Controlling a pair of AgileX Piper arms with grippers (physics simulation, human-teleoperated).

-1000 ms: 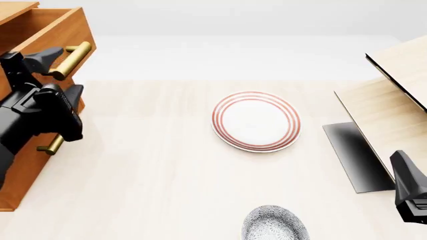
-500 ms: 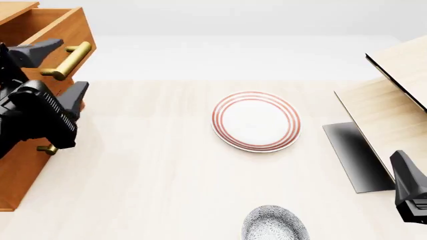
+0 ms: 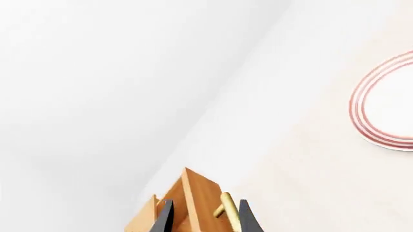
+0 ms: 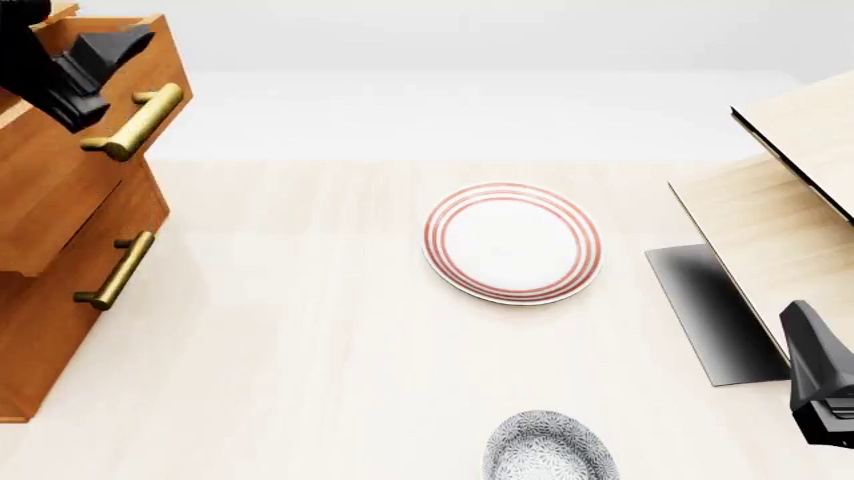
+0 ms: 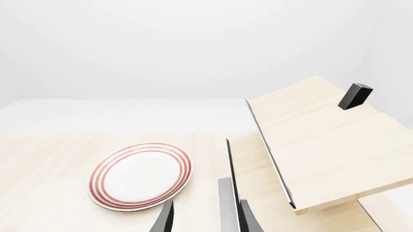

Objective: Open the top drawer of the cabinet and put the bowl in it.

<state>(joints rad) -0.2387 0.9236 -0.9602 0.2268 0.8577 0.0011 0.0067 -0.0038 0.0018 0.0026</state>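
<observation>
one cabinet (image 4: 54, 260), one bowl (image 4: 547, 448), one plate (image 4: 513, 242)

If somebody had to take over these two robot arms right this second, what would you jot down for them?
Left gripper: open, holding nothing, up at the top drawer, above its brass handle.
Right gripper: open, empty, low at the table's right edge.
The top drawer stands pulled out from the cabinet.
The bowl sits on the table at the near edge, nearer the right arm, untouched. A red-ringed plate lies mid-table.
Done: drawer open.
Left: pick up the bowl and set it in the drawer.
</observation>
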